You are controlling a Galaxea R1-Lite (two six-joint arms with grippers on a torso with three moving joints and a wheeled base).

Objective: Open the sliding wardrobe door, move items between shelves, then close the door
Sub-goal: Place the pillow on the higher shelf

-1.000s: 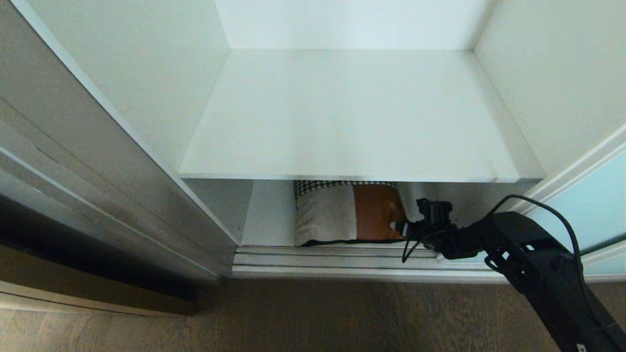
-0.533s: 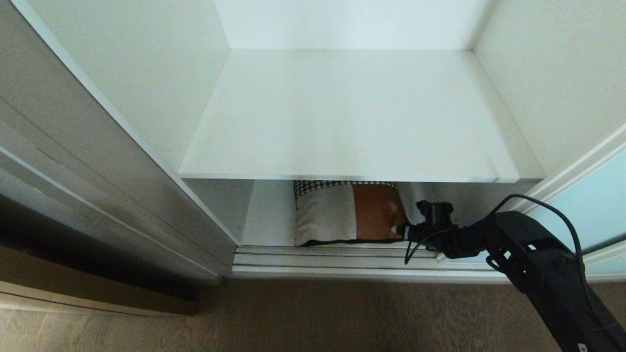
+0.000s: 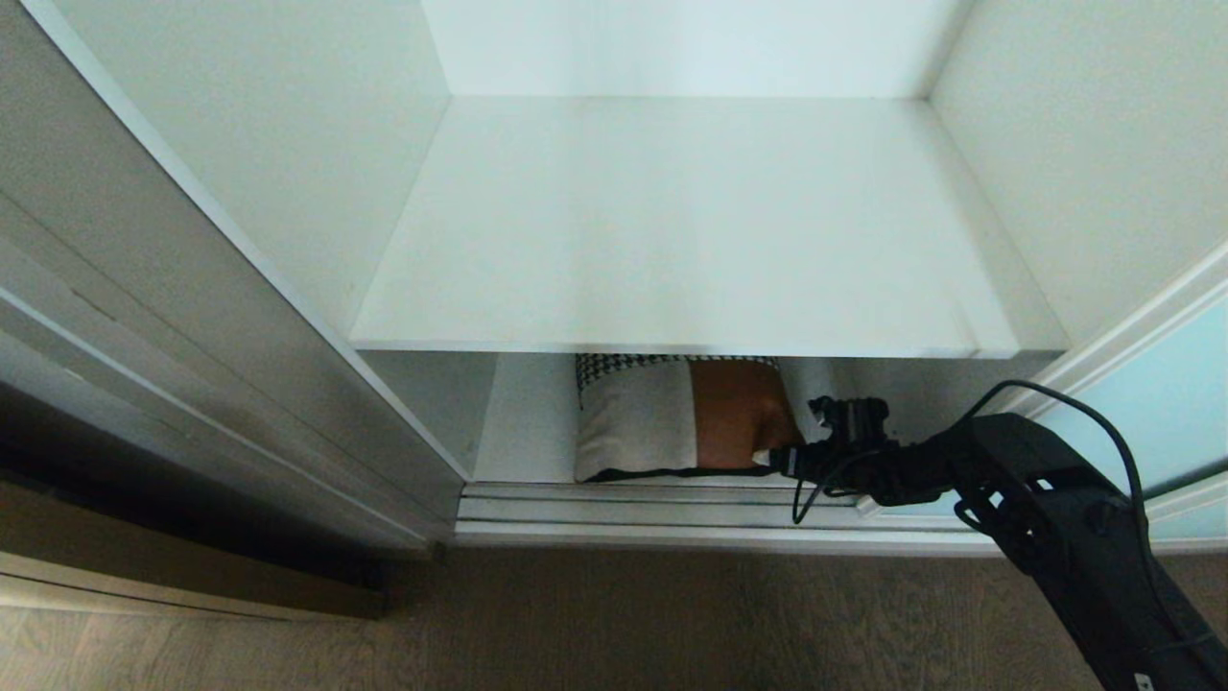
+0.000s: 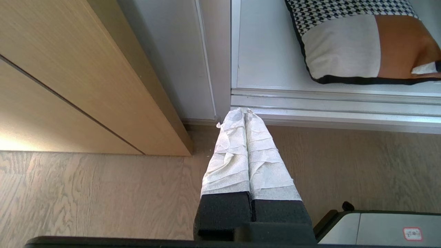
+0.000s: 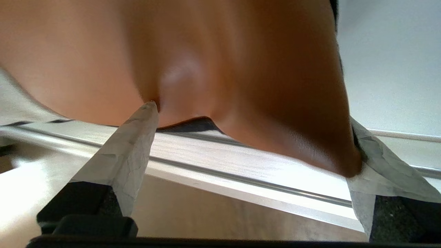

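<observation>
The item in view is a cushion (image 3: 662,422) with houndstooth, white and tan-brown panels and black piping. It lies on the lower shelf (image 3: 528,422), under the bare white upper shelf (image 3: 672,240). My right gripper (image 3: 779,458) is at the cushion's brown corner, open wide. In the right wrist view the brown cushion (image 5: 241,69) fills the space between the gripper's (image 5: 253,137) fingers, and one fingertip (image 5: 150,106) dents the fabric. The sliding wardrobe door (image 3: 1166,403) stands slid aside at the right. My left gripper (image 4: 241,112) hangs shut and empty over the floor; the cushion (image 4: 344,44) also shows there.
A silver door track (image 3: 672,509) runs along the wardrobe's front edge, with wooden floor (image 3: 624,624) before it. A light wooden panel (image 4: 86,69) stands left of the opening. A corner of my base (image 4: 379,227) shows beside the left gripper.
My right gripper has tipped and pressed a little further onto the cushion's brown corner, which now dents and has shifted slightly left. The left arm has stayed still.
</observation>
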